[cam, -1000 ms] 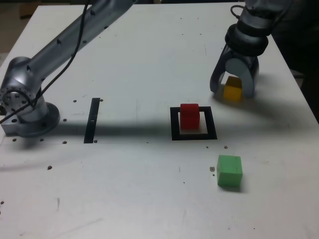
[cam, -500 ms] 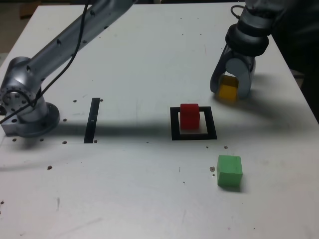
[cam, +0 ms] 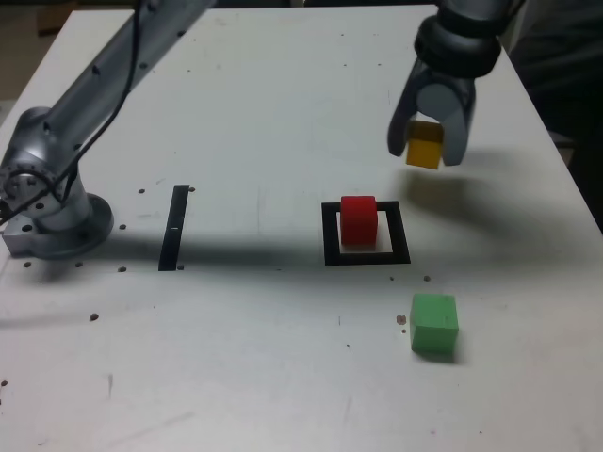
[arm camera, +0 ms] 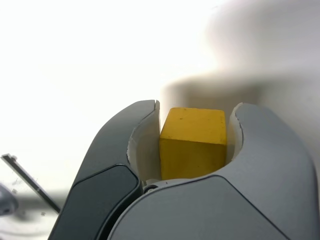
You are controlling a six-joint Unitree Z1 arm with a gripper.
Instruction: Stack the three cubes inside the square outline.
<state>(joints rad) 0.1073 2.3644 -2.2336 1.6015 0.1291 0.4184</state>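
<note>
The yellow cube (cam: 424, 149) hangs above the table at the back right of the exterior view, with my gripper (cam: 426, 151) shut on it. The wrist view shows the yellow cube (arm camera: 193, 143) squeezed between both fingers (arm camera: 131, 145). A red cube (cam: 358, 220) stands inside the black square outline (cam: 329, 236) at the table's middle, nearer and to the exterior view's left of the gripper. The green cube (cam: 434, 324) lies alone on the table in front of the outline, toward the exterior view's right.
A thin black strip (cam: 174, 226) lies on the white table (cam: 254, 113) left of the outline in the exterior view. The arm's base (cam: 47, 202) sits at the left edge, the arm reaching across the back. Small dark specks dot the surface.
My gripper has closed on the yellow cube and lifted it off the table, drifting a little toward the exterior view's left. Red and green cubes have not moved.
</note>
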